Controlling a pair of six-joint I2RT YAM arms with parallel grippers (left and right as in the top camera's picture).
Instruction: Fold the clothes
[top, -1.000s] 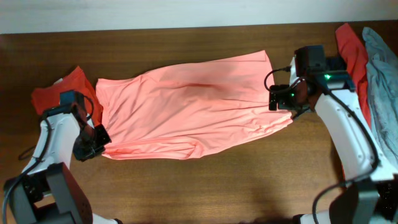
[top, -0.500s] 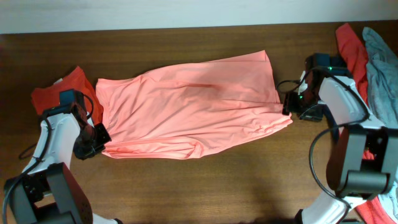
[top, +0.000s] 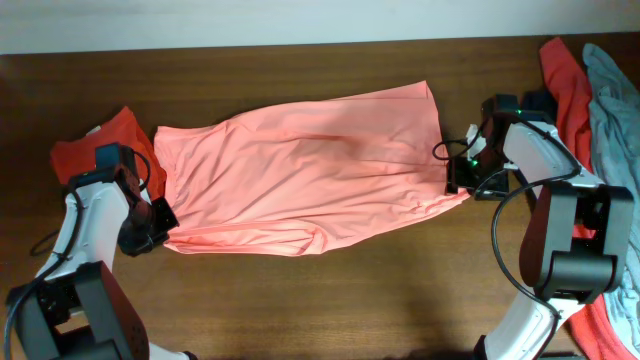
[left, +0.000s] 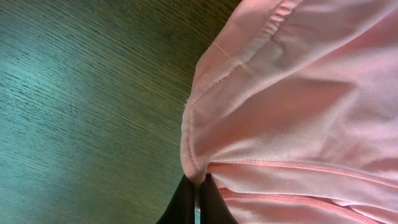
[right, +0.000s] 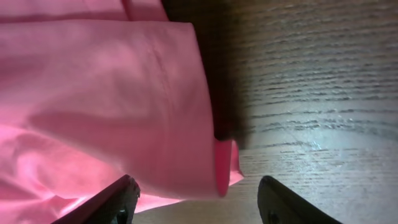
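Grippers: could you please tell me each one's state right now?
Left gripper: closed on a corner of the pink shirt.
Right gripper: open, straddling its edge.

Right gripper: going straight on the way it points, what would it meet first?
Probably the pink shirt: its folded corner lies between the jaws of the open right gripper, on the table.
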